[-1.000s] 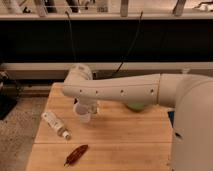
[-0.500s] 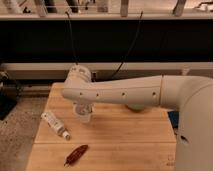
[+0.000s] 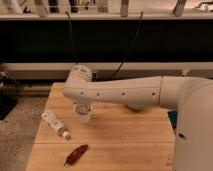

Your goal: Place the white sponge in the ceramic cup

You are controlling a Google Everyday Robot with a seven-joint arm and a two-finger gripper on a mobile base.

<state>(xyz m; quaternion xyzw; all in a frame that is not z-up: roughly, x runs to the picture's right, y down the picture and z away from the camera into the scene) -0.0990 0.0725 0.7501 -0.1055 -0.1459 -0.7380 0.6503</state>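
The wooden table (image 3: 125, 135) fills the lower half of the frame. The ceramic cup (image 3: 83, 116) stands left of centre on the table. The gripper (image 3: 81, 107) sits directly above the cup, under the arm (image 3: 125, 92) that extends in from the right. The tube-shaped bottle (image 3: 55, 124) lies to the cup's lower left. A small dark object (image 3: 76, 154) lies near the bottom edge, below the cup.

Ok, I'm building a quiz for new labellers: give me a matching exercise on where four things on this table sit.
Things:
1 cup
2 bottle
3 dark red item
4 bowl

Places:
A nearest the camera
B mostly hidden behind the arm
C right under the gripper
D lying left of the cup

Pairs: 1-C, 2-D, 3-A, 4-B
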